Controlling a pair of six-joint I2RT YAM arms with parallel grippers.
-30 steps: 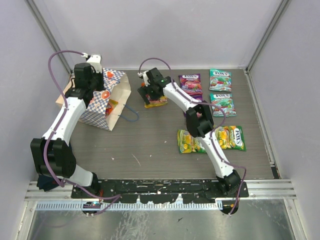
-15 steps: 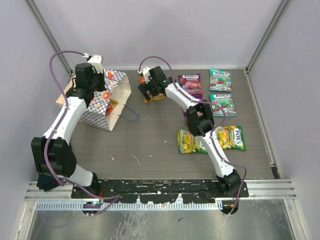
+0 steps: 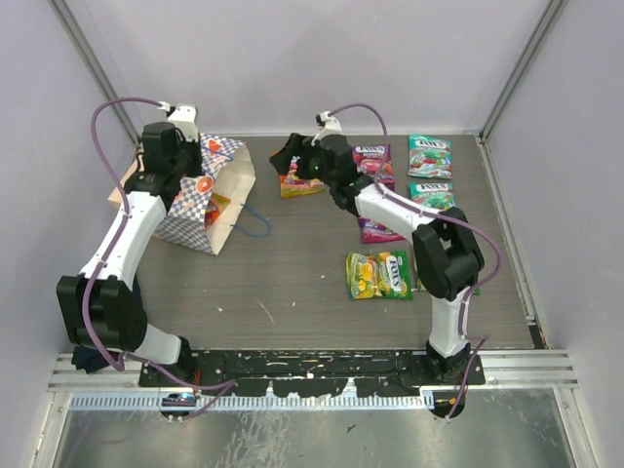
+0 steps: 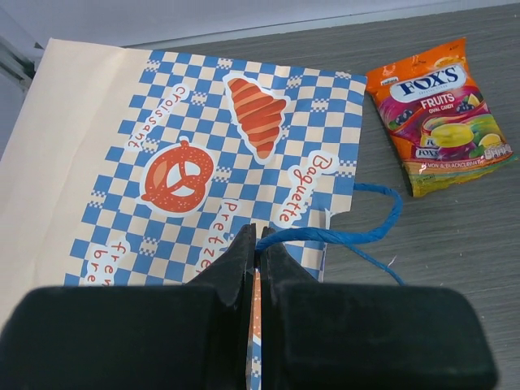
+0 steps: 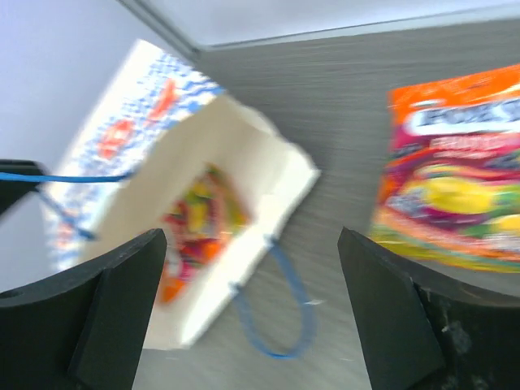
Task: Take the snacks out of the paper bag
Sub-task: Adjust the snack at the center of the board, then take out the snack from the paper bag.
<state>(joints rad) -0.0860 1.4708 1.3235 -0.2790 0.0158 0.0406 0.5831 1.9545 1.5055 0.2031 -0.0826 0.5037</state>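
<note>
The paper bag [image 3: 200,200] lies on its side at the back left, mouth toward the middle. My left gripper [image 3: 181,148] is shut on its blue cord handle [image 4: 325,237], above the checkered side [image 4: 203,146]. My right gripper [image 3: 286,161] is open and empty, pointing at the bag mouth [image 5: 244,187], where a colourful snack packet [image 5: 199,223] shows inside. An orange-red snack packet [image 3: 303,184] lies on the table just under and beside the right gripper; it also shows in the left wrist view [image 4: 443,114] and the right wrist view [image 5: 455,191]. The right wrist view is blurred.
Other packets lie on the right half of the table: purple [image 3: 373,159], two teal [image 3: 429,154] [image 3: 432,196], another purple [image 3: 375,230], and yellow-green [image 3: 380,275]. A loose blue handle loop [image 3: 255,222] lies beside the bag. Walls close in on the back and both sides.
My right gripper has risen from the orange-red packet, which still lies on the table, and has closed slightly. The right arm has swung its elbow to the right. The left arm has barely moved.
</note>
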